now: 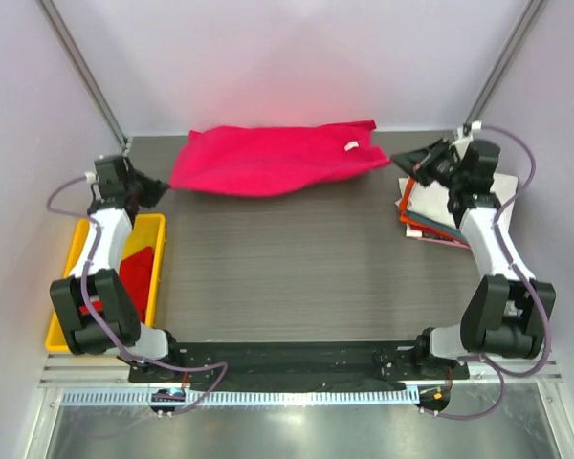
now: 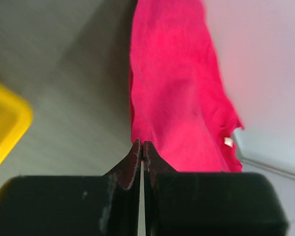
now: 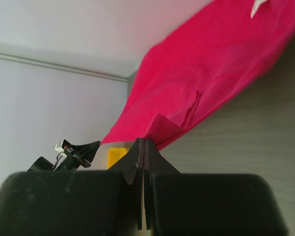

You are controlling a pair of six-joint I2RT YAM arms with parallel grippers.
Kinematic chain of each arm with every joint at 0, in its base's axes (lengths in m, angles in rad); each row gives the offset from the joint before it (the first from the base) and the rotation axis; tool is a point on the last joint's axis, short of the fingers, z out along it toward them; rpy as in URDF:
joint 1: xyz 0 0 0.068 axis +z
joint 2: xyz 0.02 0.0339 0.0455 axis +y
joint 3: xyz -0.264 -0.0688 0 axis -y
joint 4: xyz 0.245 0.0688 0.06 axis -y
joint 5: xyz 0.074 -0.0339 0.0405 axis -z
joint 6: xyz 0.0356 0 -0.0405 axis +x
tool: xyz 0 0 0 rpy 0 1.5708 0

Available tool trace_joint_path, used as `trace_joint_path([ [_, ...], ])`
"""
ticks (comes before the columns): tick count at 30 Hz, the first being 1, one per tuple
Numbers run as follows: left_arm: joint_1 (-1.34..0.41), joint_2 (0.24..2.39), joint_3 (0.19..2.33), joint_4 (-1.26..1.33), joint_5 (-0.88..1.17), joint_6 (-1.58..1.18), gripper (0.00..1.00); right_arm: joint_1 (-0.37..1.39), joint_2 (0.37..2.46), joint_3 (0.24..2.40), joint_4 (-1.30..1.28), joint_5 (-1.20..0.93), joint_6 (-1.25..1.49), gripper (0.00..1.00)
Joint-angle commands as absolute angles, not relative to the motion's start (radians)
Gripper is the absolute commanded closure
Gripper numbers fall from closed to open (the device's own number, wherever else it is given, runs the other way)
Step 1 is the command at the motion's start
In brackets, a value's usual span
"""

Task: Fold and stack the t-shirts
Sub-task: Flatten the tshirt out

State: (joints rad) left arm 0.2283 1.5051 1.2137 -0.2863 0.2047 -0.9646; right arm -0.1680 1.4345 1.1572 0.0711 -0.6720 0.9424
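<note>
Two arms are reaching out to the far corners of the worktop (image 1: 287,268), their elbows folded back near the bases. At the left edge a yellow tray (image 1: 69,263) is sitting with a darker red t-shirt (image 1: 139,273) lying in it, partly hidden by the left arm. The left claw (image 1: 161,191) is pressed together, pinching the left corner of the magenta-pink t-shirt (image 1: 268,161), though its tips are covering the exact bite. That shirt is stretching along the far edge, a white tag (image 1: 350,145) showing near its right end. The right claw (image 1: 402,161) is likewise squeezed onto the shirt's right corner. A stack of folded t-shirts (image 1: 423,208) is lying beneath the right arm, which is covering most of it.
</note>
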Motion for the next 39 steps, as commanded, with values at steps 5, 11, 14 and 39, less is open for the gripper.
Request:
trace_joint_path([
  [5,0.227,1.310,0.864,-0.094,0.264,-0.996,1.00,-0.173,1.178,0.762,0.189,-0.701,0.831,0.99],
  [11,0.229,1.221,0.680,-0.155,0.209,-0.950,1.00,-0.173,1.039,0.528,0.106,-0.713,0.746,0.99],
  [14,0.227,1.145,0.597,-0.160,0.187,-0.956,1.00,-0.173,0.910,0.442,0.026,-0.701,0.715,0.99],
  [39,0.227,0.805,0.552,-0.635,0.027,-0.988,1.00,-0.172,0.347,0.503,-0.629,-0.535,0.591,0.99],
])
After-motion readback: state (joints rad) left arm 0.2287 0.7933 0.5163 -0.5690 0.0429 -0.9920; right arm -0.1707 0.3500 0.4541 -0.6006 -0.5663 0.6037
